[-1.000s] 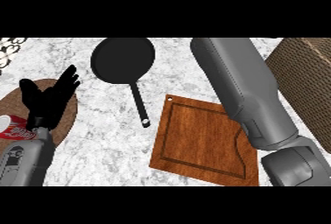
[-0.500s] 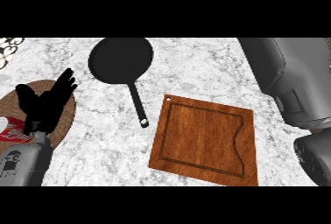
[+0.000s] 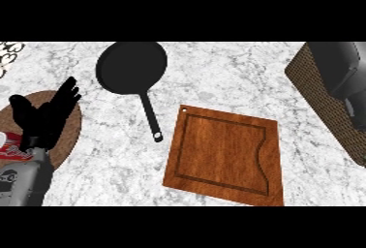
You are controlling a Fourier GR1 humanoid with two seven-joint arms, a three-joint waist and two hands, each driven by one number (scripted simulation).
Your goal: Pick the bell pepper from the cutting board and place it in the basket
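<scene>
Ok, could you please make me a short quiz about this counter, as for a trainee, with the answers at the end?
1. Fill in: the left hand has its fingers ___ (open or shut).
2. True or false: a pepper lies on the board.
3. The end of the pan handle lies nearest to: A the board, B the left hand, C the view's right edge.

Key: 1 open, resting with fingers up at the view's left. 2 false, no pepper shows on it. 3 A, it ends beside the board's upper left corner.
</scene>
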